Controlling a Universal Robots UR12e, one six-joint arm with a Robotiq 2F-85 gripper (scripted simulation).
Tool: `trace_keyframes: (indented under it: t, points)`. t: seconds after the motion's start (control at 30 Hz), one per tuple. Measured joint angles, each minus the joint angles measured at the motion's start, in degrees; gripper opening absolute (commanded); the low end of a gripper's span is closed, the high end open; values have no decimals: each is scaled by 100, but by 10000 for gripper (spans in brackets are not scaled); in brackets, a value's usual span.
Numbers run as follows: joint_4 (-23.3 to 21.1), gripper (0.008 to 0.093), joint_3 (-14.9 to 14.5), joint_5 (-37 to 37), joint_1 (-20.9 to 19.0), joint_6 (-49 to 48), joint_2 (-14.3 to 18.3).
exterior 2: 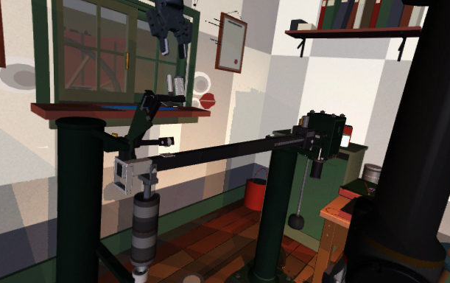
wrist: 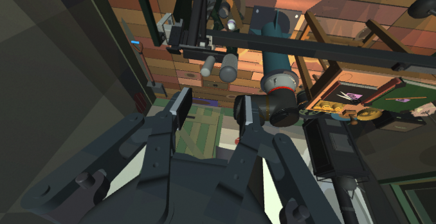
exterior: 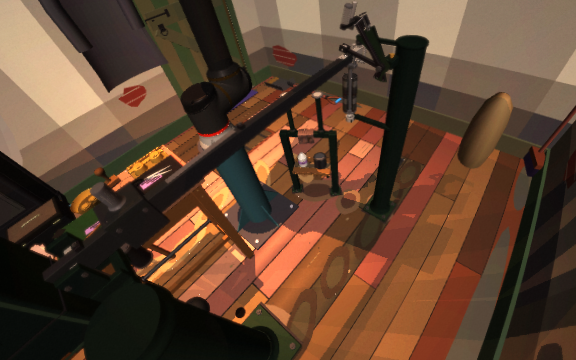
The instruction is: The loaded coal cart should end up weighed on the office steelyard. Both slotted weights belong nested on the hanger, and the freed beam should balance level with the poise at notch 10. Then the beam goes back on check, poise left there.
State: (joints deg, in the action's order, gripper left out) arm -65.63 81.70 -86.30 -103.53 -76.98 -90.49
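The steelyard beam [exterior 2: 227, 149] runs as a long dark bar from the near green post [exterior 2: 78, 199] to the far post [exterior 2: 275, 206]. The dark poise block [exterior 2: 323, 134] sits at its far end. At the near end the hanger [exterior 2: 144, 228] hangs under the beam with banded slotted weights stacked on it. The check lever [exterior 2: 146, 110] rises from the near post, its two grey knobs [exterior 2: 175, 84] standing upright at the top. My gripper [exterior 2: 173, 46] hangs open and empty above those knobs, and the wrist camera shows the knobs [wrist: 220, 68] past my fingertips [wrist: 213, 108].
A red bucket [exterior 2: 256, 191] stands on the plank floor by the far wall. A wooden desk [exterior: 188, 200] with papers stands beside the robot base [exterior: 245, 187]. A small green frame [exterior: 313, 160] holding small items stands on the floor. A window shelf [exterior 2: 117, 110] runs behind the lever.
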Motion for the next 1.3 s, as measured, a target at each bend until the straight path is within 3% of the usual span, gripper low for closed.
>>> trace_keyframes:
  t: [0.73,1.03,1.3]
  points:
    - [13,580,98,-43,160,-156,-102]
    - [46,580,307,-151,555,-536,-326]
    - [90,580,557,-317,1162,-1119,-606]
